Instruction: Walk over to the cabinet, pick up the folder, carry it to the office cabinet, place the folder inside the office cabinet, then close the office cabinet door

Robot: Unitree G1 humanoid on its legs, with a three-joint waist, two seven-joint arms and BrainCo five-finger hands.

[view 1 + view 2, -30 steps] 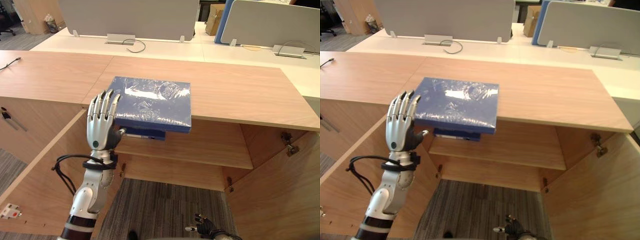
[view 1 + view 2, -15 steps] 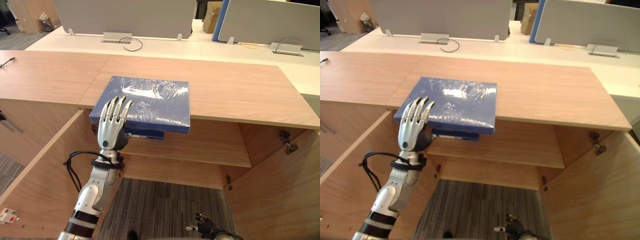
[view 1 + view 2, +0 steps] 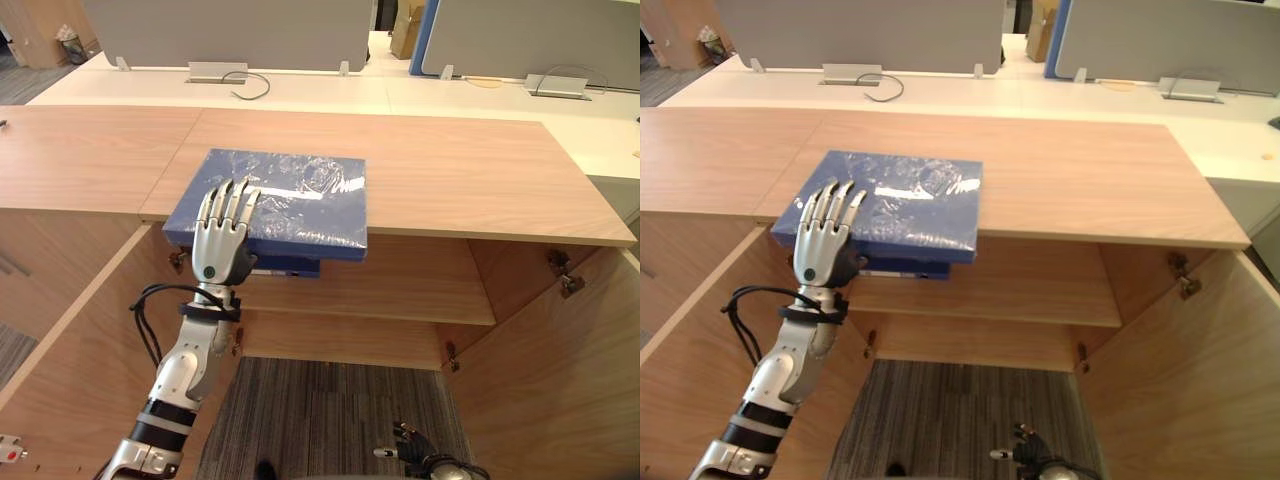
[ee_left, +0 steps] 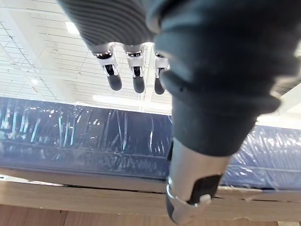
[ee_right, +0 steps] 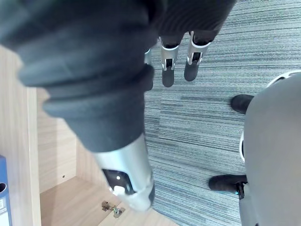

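Note:
The blue, plastic-wrapped folder (image 3: 300, 195) lies flat on the wooden cabinet top (image 3: 450, 170), its front edge hanging over the open cabinet. My left hand (image 3: 220, 250) is raised at the folder's front left corner. It is open, and its straight fingers (image 4: 134, 80) reach over the folder's top (image 4: 94, 136) while the thumb stays low at the wooden edge. My right hand (image 3: 410, 447) hangs low near the carpet, open, with its fingers (image 5: 168, 70) pointing at the floor and holding nothing.
The cabinet stands open, with a door swung out on the left (image 3: 70, 350) and another on the right (image 3: 560, 380), and an inner shelf (image 3: 400, 290) between them. A small blue piece (image 3: 290, 268) shows beneath the folder's overhang. Grey desk dividers (image 3: 230, 25) stand behind.
My left hand has moved right and forward, from beside the folder's left edge to over its front left corner. The camera has shifted a little.

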